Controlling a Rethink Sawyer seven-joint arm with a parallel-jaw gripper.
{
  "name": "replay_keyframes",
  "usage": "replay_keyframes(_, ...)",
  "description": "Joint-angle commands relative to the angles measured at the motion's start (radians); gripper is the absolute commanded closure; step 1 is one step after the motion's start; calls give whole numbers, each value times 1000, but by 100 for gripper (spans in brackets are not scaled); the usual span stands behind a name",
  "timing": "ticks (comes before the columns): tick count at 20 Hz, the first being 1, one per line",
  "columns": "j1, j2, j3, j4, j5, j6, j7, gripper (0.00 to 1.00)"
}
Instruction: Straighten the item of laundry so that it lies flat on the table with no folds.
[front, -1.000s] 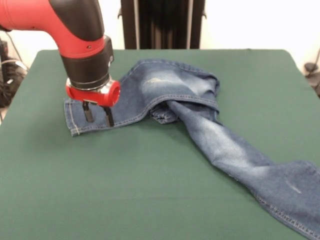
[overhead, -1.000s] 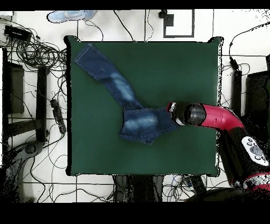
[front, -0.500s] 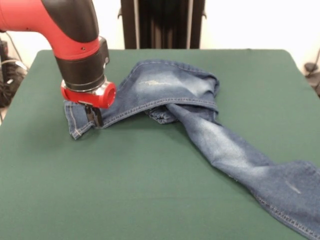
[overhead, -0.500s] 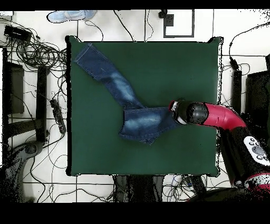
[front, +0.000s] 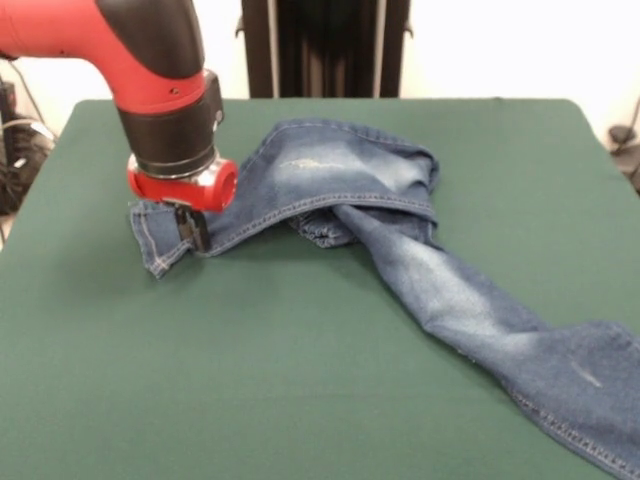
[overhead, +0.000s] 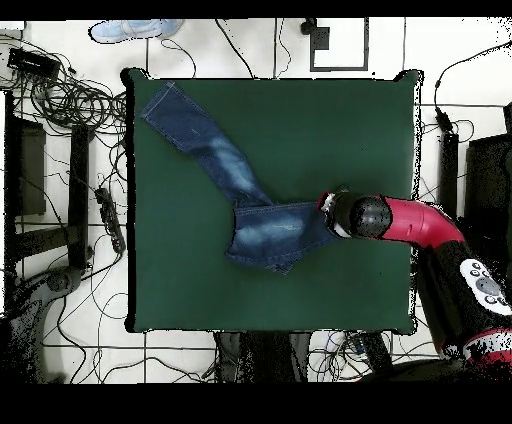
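Observation:
The item of laundry (front: 350, 180), dark blue jeans with pale faded patches, lies folded on the green table (front: 300, 380). One leg runs off toward the front right corner (front: 560, 380). The other is doubled back, its cuff (front: 152, 245) at the left. My gripper (front: 192, 230) stands on that cuff, shut, pinching the denim by the hem. In the overhead view the jeans (overhead: 265, 232) sit mid-table with one leg stretched toward the upper left (overhead: 185, 120). The red arm's head covers the gripper (overhead: 330, 213) at the jeans' right end.
A black stand (front: 325, 45) rises behind the table's far edge. Cables (overhead: 70, 95) and dark racks (overhead: 25, 170) lie on the floor at the left. A shoe (overhead: 135, 30) shows at the top. Bare green cloth (overhead: 340, 130) surrounds the jeans.
The fingers stood apart over the cuff a second ago. They have since come together on the denim, and the cuff edge has bunched slightly. The gripper has barely shifted.

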Motion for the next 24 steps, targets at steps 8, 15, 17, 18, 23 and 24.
replay_keyframes(8, 257, -280, 35, 356, 212, -127, 318, 100)
replay_keyframes(15, 396, -333, -54, 425, 366, -174, 388, 100)
replay_keyframes(17, 435, -333, -81, 439, 407, -201, 396, 100)
replay_keyframes(18, 455, -331, -95, 447, 423, -218, 403, 100)
replay_keyframes(23, 544, -347, -157, 489, 492, -278, 450, 100)
replay_keyframes(24, 567, -354, -173, 497, 505, -286, 464, 100)
